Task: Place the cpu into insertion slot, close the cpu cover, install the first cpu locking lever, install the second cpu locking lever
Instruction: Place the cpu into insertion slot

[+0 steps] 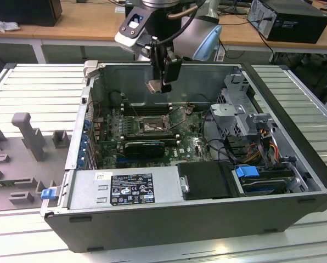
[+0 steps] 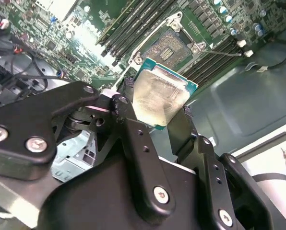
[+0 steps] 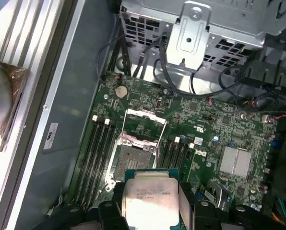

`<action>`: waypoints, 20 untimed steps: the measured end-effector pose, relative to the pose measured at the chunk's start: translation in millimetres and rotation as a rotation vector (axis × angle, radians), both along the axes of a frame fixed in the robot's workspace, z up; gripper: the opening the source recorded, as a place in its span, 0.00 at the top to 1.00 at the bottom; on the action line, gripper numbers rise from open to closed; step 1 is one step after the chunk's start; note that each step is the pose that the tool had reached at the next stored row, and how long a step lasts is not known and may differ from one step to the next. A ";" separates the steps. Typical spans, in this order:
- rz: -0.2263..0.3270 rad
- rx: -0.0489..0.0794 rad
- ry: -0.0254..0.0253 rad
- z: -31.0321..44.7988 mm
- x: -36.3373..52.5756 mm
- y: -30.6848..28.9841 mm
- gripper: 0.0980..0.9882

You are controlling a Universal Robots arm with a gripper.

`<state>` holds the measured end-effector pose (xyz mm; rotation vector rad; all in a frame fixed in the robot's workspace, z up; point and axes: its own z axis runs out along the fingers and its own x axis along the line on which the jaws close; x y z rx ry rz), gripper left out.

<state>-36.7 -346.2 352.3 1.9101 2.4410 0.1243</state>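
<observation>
The slatted counter [image 1: 37, 87] carries an open computer case [image 1: 169, 219] laid on its side, so its inside faces up and the arm can reach in from above. On the case floor lies the green motherboard [image 1: 191, 145], with dark memory slots running along both sides of the socket area.

The claw [image 1: 162, 86] hangs above the board near the case's far wall, well clear of every part. In both wrist views its two black fingers [image 2: 128, 120] are pinching the cpu [image 3: 150, 199] by opposite edges. This leaves the pale metal top uncovered and, I judge, keeps the chip flat for lowering.

The cpu cover [image 3: 147, 113] appears swung back from the socket, its window showing board beneath, so the pin field is not blocked. The insertion slot [image 3: 130, 160] is bare, with nothing seated in it. The cpu is held in the air above it, apart from the rim and, in the first wrist view, close to being lined up with it.
</observation>
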 end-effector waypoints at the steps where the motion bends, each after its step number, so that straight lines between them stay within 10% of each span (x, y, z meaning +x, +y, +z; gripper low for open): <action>1: -0.010 0.000 0.0000 0.0 0.0 0.0 0.52; 20: -0.222 -0.001 0.0004 -7.6 0.0 0.0 0.52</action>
